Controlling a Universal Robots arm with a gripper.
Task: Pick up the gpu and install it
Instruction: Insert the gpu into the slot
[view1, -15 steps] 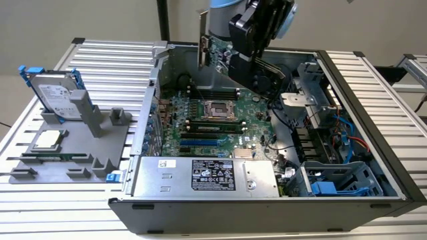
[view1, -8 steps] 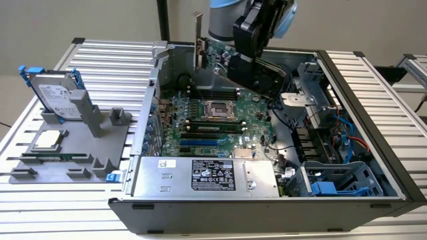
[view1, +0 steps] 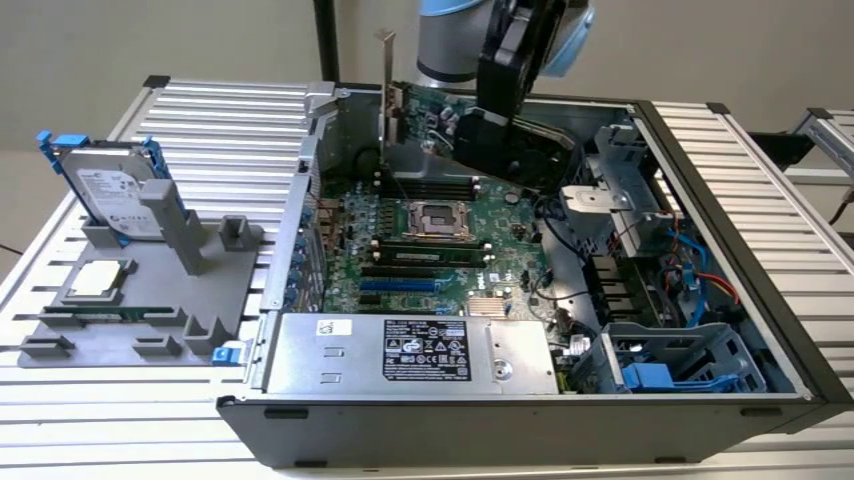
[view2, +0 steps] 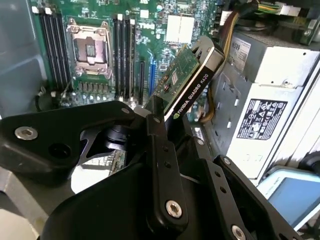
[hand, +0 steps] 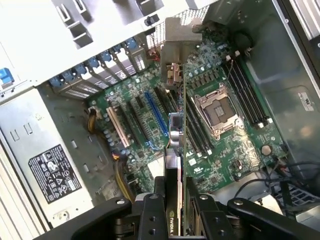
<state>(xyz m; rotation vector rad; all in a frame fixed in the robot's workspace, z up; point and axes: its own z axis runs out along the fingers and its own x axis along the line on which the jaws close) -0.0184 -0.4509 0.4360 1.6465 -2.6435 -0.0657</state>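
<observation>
A pale, plain wall (view1: 174, 40) is seen behind a bench (view1: 220, 115) topped with ribbed silver slats. A dark upright post (view1: 324, 40) is set at the bench's far edge.

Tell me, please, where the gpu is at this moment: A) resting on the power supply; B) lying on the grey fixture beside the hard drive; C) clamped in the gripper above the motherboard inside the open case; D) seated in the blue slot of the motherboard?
C: the gripper holds the gpu over the motherboard, and the blue slot is bare.
</observation>
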